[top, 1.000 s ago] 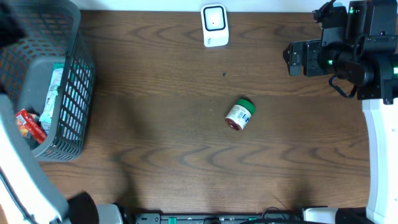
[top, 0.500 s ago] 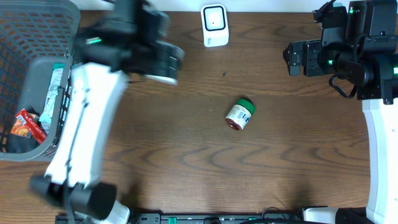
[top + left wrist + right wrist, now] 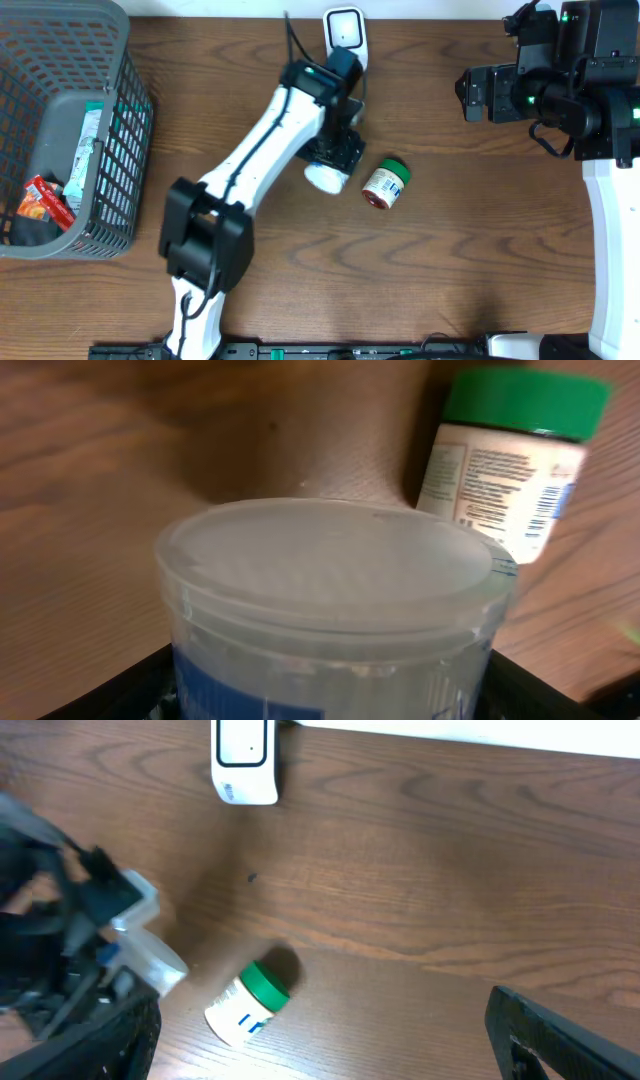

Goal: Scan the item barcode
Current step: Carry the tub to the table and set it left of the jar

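The left claw is clamped on a clear plastic tub with a frosted white lid and a blue label, just left of the centre of the overhead frame. In the left wrist view the tub fills the lower middle, with a dark finger at each bottom corner pressed to its sides. I cannot tell whether its base touches the dark wooden table.

Just to the right of the tub, apart from it, a small green-lidded jar lies on its side. The white barcode scanner stands at the top centre edge, well above the tub, with the left arm reaching between them.

The right claw hangs at the upper right, jaws wide apart and holding nothing, well away from the tub. A grey mesh basket holding packets sits at the upper left.
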Tool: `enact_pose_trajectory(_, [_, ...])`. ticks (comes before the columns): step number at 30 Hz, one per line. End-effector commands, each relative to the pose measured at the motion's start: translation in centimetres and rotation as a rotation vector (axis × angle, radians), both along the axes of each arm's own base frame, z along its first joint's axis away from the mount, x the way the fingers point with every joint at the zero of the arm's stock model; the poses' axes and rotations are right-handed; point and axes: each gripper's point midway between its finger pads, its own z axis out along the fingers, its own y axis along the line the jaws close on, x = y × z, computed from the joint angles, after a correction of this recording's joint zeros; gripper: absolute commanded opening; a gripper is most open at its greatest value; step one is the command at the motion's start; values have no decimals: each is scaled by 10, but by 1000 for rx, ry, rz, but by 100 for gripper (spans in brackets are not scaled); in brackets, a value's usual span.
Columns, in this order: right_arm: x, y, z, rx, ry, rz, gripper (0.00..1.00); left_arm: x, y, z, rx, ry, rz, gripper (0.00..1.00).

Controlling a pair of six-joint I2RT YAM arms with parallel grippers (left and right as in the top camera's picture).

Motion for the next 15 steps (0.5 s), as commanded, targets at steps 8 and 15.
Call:
enact_pose_trajectory(8, [0, 3, 5, -6, -16, 18, 99, 26, -19, -34, -25, -22, 91, 73])
enact_pose_trajectory(15, [0, 3, 5, -6, -16, 18, 99, 22, -24, -42, -24, -5, 164, 73])
